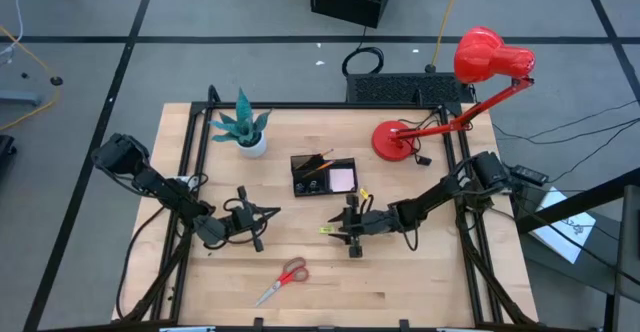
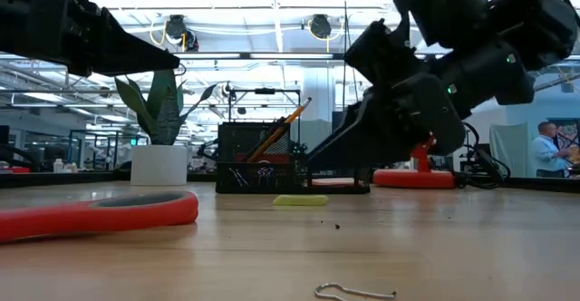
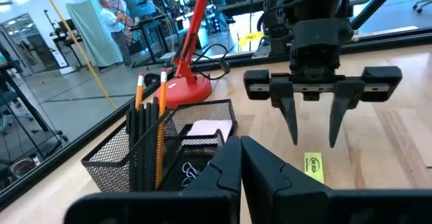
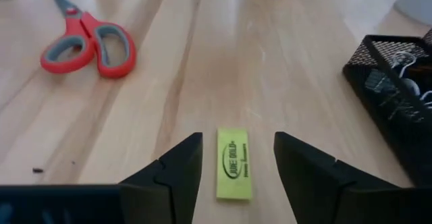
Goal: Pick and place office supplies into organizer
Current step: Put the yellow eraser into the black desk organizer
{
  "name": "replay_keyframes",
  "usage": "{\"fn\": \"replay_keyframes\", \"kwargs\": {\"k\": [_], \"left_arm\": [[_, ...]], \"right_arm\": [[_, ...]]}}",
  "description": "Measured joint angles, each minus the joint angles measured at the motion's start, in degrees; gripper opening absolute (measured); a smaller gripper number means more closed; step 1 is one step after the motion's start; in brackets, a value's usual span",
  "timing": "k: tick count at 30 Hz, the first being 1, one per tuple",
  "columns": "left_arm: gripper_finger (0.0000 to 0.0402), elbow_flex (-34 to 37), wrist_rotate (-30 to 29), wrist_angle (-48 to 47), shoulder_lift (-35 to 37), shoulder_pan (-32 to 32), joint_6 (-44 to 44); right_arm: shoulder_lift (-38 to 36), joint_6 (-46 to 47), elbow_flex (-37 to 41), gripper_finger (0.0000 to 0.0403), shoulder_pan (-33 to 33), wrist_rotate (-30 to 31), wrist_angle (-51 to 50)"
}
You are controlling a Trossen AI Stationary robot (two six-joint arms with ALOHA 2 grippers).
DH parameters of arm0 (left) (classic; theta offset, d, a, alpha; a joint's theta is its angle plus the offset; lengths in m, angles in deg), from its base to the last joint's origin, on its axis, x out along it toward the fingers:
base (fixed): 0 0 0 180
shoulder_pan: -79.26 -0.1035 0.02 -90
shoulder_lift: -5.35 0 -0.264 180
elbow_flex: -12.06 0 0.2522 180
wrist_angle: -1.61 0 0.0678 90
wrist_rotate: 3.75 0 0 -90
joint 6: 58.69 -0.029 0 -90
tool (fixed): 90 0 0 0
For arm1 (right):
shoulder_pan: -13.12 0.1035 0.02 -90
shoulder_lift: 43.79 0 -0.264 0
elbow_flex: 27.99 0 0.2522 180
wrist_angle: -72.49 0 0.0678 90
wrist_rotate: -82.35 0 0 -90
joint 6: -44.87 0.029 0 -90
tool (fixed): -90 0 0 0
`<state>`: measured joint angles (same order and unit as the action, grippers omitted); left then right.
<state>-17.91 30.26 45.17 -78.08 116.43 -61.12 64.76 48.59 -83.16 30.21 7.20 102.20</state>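
Right wrist view shows your right end effector [image 4: 233, 177] open astride the flat yellow piece [image 4: 234, 163] on the surface [image 4: 135, 116]; descend off-centre and a finger could skid it away, short of the organizer [image 4: 398, 89] beyond.

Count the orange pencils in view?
2 pencils, both upright in the organizer's tall compartment among black pens: one, the other beside it. More could be hidden behind the pens.
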Motion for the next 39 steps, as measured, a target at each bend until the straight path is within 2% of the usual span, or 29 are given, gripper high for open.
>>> {"fn": "replay_keyframes", "kwargs": {"k": [7, 20, 26, 31, 36, 39], "left_arm": [[0.0031, 0.0, 0.1, 0.0, 0.0, 0.0, 0.1], [0.0003, 0.0, 0.5, -0.1, 0.0, 0.0, 0.2], [0.0024, 0.0, 0.5, -0.1, 0.0, 0.0, 0.5], [0.0036, 0.0, 0.6, 0.0, 0.0, 0.0, 0.8], [0.0033, 0.0, 0.6, -0.1, 0.0, 0.0, 1.0], [0.0028, 0.0, 0.6, -0.1, 0.0, 0.0, 1.0]], "right_arm": [[2.8, 1.6, 0.0, 0.0180, -0.4, 0.1, 0.8], [6.6, 5.2, -0.1, 0.0181, -1.4, 0.1, 2.2], [6.6, 4.4, -0.1, 0.0176, -1.4, 0.1, 1.7], [6.7, 2.3, -0.1, 0.0128, -1.4, -0.2, 2.8], [6.7, 0.0, 0.0, 0.0059, -1.4, -1.6, 4.9], [6.7, -0.4, 0.0, 0.0037, -1.4, -2.6, 5.9]]}}
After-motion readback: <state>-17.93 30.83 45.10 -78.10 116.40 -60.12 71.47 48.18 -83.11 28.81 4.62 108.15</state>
